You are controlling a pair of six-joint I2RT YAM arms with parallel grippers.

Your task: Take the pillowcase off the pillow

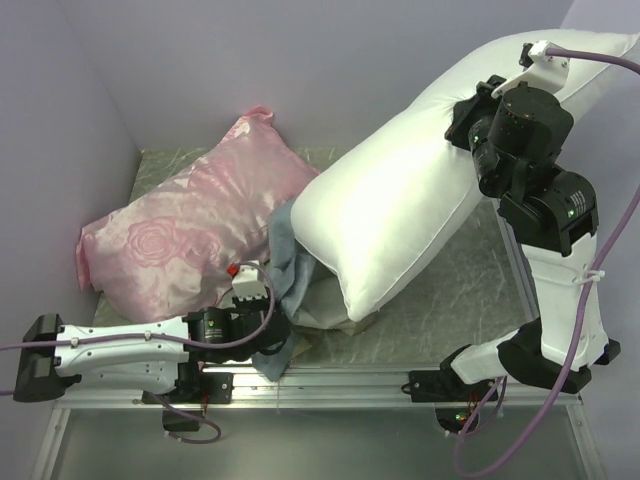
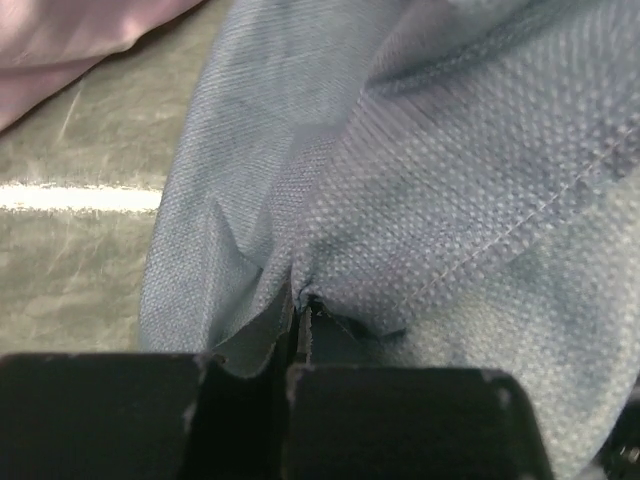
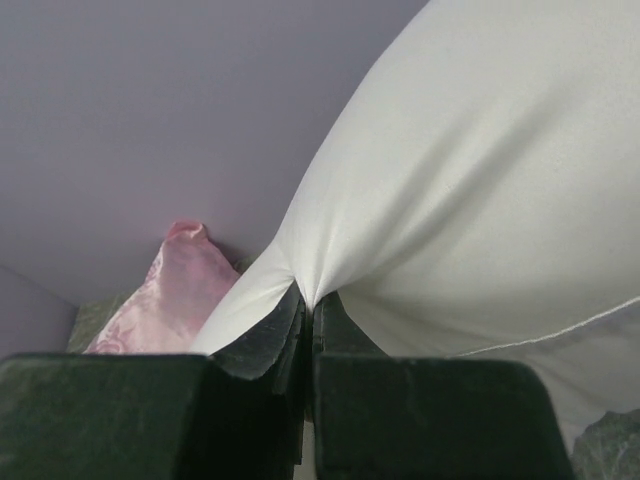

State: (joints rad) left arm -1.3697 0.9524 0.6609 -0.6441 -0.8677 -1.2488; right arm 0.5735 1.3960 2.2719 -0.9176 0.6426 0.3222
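Note:
The plain white pillow hangs tilted, its upper end lifted at the right, its lower corner on the table. My right gripper is shut on a pinch of the pillow's white cloth. The grey-blue pillowcase lies bunched on the table under the pillow's lower left corner. My left gripper is shut on a fold of the pillowcase near the table's front edge. The case's beige-and-olive side shows below the white pillow.
A shiny pink rose-patterned pillow lies at the back left against the purple wall; it also shows in the right wrist view. The table's metal front rail runs below the pillowcase. A bare table surface lies under the lifted pillow.

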